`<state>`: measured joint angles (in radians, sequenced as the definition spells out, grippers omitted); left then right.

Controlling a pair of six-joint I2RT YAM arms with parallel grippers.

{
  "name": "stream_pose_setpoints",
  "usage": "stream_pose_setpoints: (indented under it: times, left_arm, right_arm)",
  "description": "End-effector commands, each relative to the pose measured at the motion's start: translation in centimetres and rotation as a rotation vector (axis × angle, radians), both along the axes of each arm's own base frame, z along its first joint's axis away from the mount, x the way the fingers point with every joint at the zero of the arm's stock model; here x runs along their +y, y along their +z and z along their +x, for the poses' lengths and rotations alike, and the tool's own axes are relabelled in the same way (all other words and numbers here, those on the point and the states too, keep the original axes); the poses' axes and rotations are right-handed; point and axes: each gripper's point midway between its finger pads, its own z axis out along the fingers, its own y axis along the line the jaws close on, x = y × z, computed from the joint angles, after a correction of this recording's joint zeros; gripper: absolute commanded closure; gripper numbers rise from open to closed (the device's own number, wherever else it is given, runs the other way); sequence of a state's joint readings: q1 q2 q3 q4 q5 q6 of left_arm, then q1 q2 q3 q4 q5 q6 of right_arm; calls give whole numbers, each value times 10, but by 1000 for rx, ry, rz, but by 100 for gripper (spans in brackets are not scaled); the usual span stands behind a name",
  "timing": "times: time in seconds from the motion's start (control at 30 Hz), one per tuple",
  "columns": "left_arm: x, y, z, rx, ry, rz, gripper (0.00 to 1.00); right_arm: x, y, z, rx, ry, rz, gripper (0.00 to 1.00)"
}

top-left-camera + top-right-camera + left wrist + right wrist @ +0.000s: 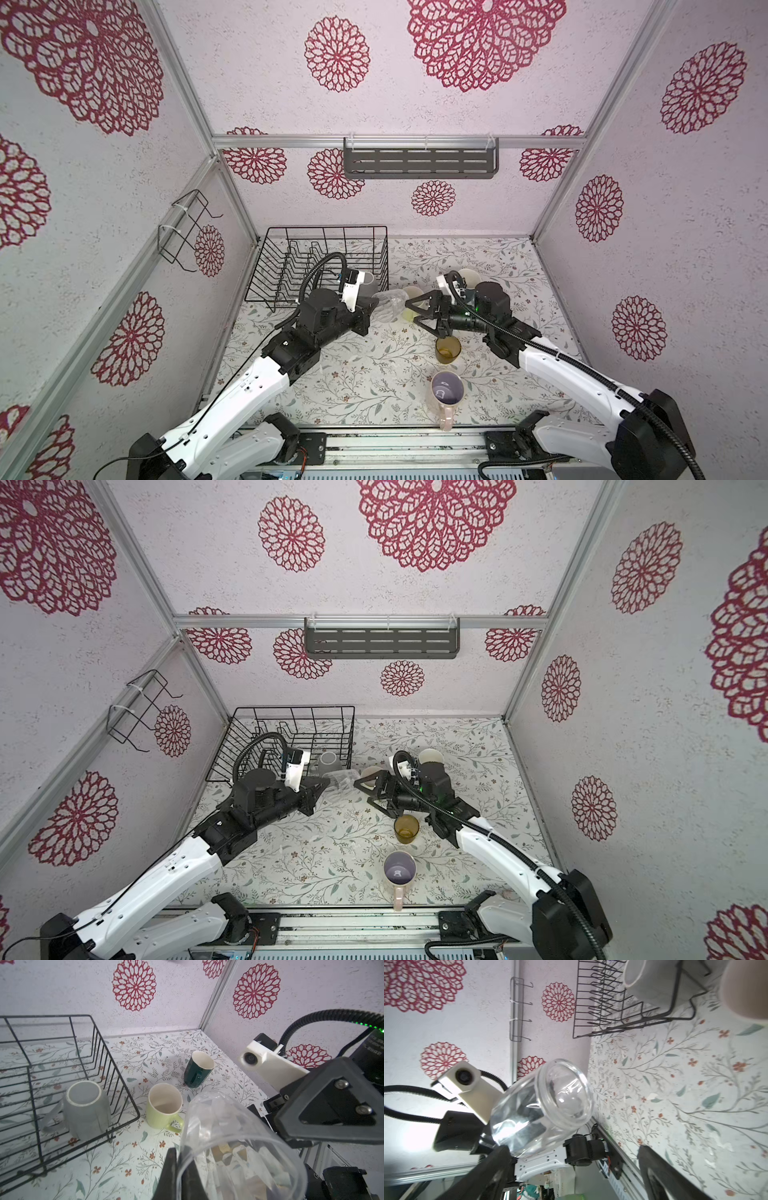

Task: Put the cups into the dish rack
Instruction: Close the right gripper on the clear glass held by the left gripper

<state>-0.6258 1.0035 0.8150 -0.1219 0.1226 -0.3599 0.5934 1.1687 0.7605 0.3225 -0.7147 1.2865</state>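
Observation:
My left gripper (179,1151) is shut on the rim of the clear glass (228,1136), one finger inside and one outside. The glass (388,305) hangs tilted above the table, just right of the dish rack (291,257), with its base towards my right gripper (572,1150). That gripper is open wide, with nothing between its fingers. A grey mug (87,1109) stands upside down in the rack's near corner. On the table stand the yellow-green mug (162,1109) and the dark teal mug (198,1072), both partly hidden under the right arm in both top views. The amber tumbler (448,350) and the pink mug (446,388) stand nearer the front.
A small bent wire holder (187,232) hangs on the left wall. A dark slotted shelf (419,162) is fixed to the back wall. Walls close the table on three sides. The two grippers are close together at mid-table.

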Motion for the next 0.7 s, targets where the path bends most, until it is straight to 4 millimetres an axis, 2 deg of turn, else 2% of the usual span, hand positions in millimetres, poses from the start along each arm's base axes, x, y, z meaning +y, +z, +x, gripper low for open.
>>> stream_pose_setpoints:
  times: [0.0,0.07,0.3,0.5,0.67]
  left_arm:
    - [-10,40,-1,-162,-73,-81,100]
    - [-16,44,-3,-168,-105,-121,100]
    - [-28,61,-10,-189,-187,-224,100]
    - [-26,64,-4,-173,-182,-293,100]
    - [-26,65,1,-162,-185,-339,100]
  right_arm:
    - [2,72,-10,-80,59,230,3]
    - [3,81,-10,-92,63,278,6]
    - [10,82,1,-45,51,320,9]
    - [20,100,-2,-84,106,370,18]
    - [22,99,1,-82,99,387,25]
